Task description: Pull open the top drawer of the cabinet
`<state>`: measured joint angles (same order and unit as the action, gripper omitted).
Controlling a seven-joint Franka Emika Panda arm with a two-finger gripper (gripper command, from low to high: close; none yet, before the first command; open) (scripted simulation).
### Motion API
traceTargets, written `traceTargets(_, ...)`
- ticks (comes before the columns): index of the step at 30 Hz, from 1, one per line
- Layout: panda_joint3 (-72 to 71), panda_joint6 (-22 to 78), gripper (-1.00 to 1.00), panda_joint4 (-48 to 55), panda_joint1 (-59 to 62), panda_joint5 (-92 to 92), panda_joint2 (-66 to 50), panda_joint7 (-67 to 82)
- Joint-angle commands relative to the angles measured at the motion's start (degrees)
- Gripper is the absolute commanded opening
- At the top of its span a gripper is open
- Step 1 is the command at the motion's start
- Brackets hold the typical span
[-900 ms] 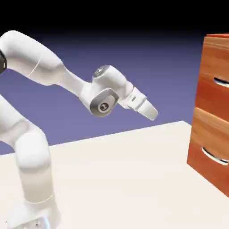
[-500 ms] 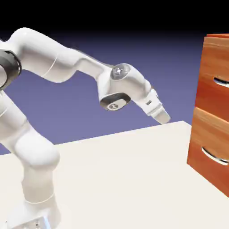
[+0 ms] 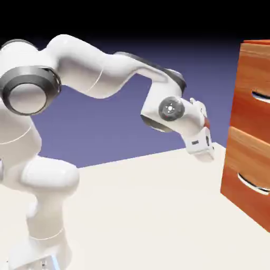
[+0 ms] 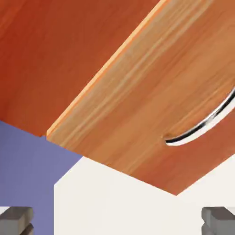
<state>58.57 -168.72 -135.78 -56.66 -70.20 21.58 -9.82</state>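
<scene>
Arm: white arm [image 3: 100, 74] extends from the exterior view's lower left toward the right; the wrist sits in mid-air above the table.
Gripper: gripper [image 3: 203, 148] points down and to the right, short of the cabinet front, touching nothing.
Claw state: jaws spread wide, nothing between them; in the hand view the grey fingertips [image 4: 16, 219] stand at the two bottom corners, far apart.
Cabinet: cabinet [image 3: 242, 63] stands at the exterior view's right edge, upright on the table, partly cut off by the frame.
Top drawer: top drawer [image 3: 250, 113] is the upper panel; its front lies flush with the cabinet face, closed.
Top handle: top handle [image 3: 260, 96], a curved silver bar, only its left end in view at the frame edge.
Lower drawer: lower drawer [image 3: 248, 169] sits directly beneath, closed, with its own silver handle [image 3: 251, 184].
Hand view: a tilted wood-grain drawer front fills the upper field, with one curved silver handle at the right edge; which drawer it is cannot be told.
Edges: near vertical cabinet edge runs just right of the gripper; a light orange edge divides the two drawer fronts.
Open room: table [image 3: 147, 211] is bare between arm base and cabinet; an open gap lies between gripper and cabinet edge.
Markings: no legible writing on arm or cabinet.
</scene>
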Motion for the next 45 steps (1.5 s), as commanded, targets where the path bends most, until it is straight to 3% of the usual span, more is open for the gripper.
traceTargets(1,2.08,0.19,0.0,0.9,-1.99,-2.49,-0.39,1.16)
traceTargets(37,76.57,6.91,0.0,32.98,-73.18,-91.78,-14.48,42.67)
traceTargets(45,81.2,2.15,0.0,46.29,-81.33,-95.8,-3.2,52.97)
